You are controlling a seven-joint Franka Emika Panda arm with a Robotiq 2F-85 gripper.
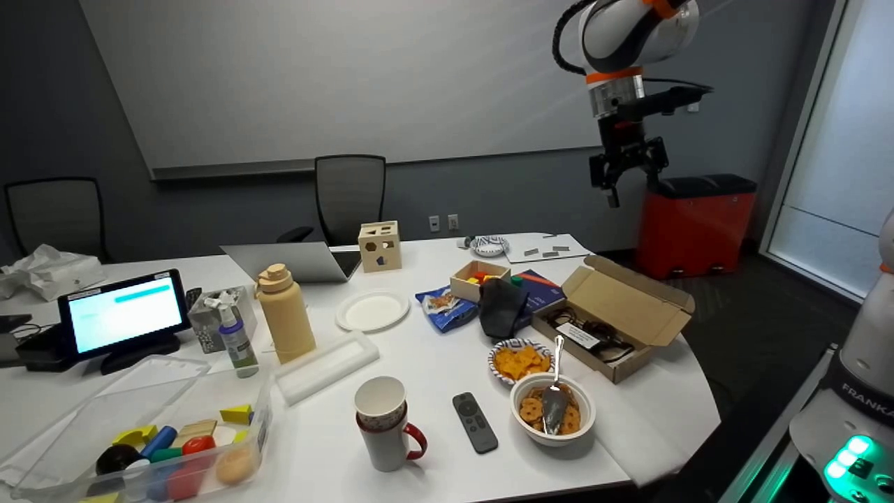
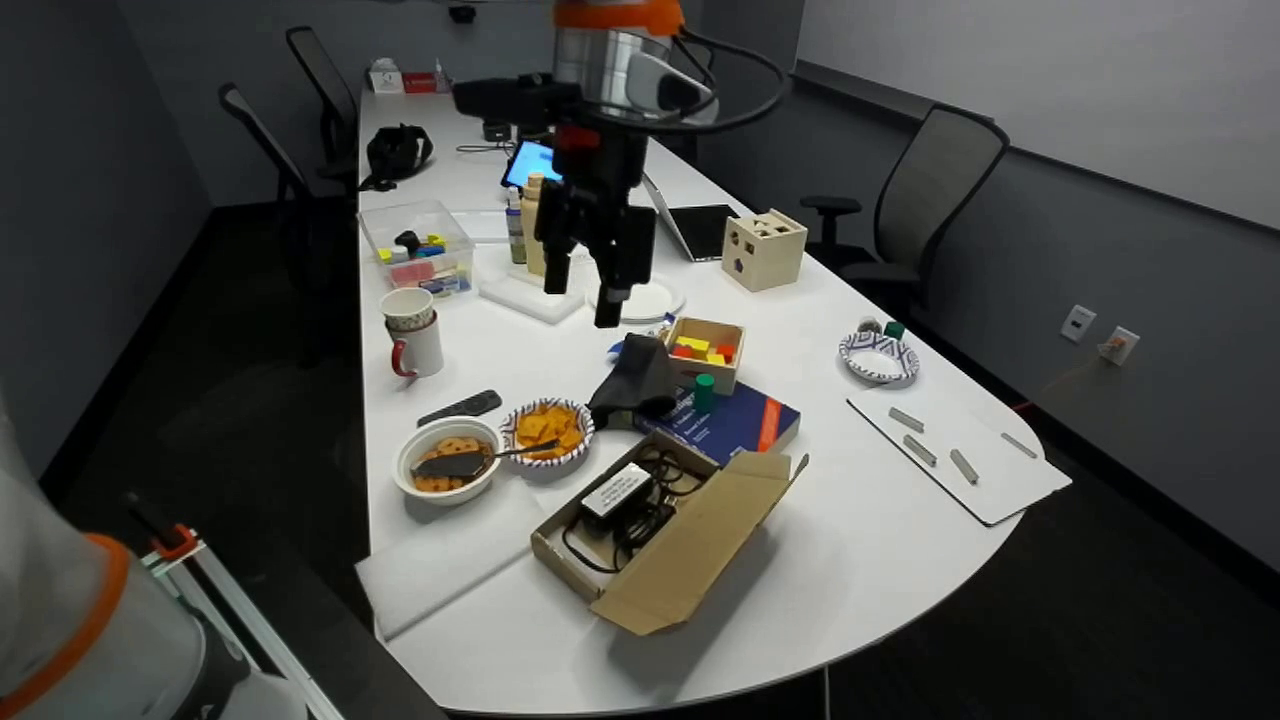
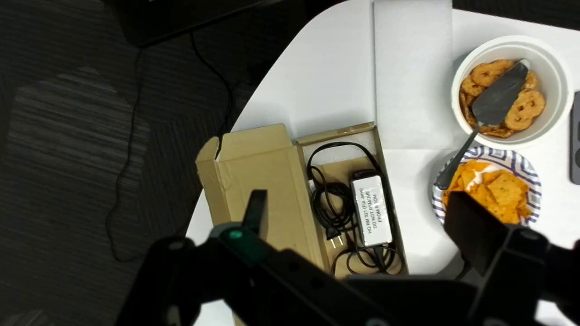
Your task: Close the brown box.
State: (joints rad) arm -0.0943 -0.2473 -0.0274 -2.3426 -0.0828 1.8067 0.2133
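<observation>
Brown box is seen open near the rounded edge of the tabletop, lid tilted outward; closing judged not begun, lid left to be folded over; gripper held aloft, empty, jaws apart.

In an exterior view we look across the white table at the whiteboard; in an exterior view, along the table to the far wall. The wrist view looks down, nearest. All see the brown cardboard box.
</observation>
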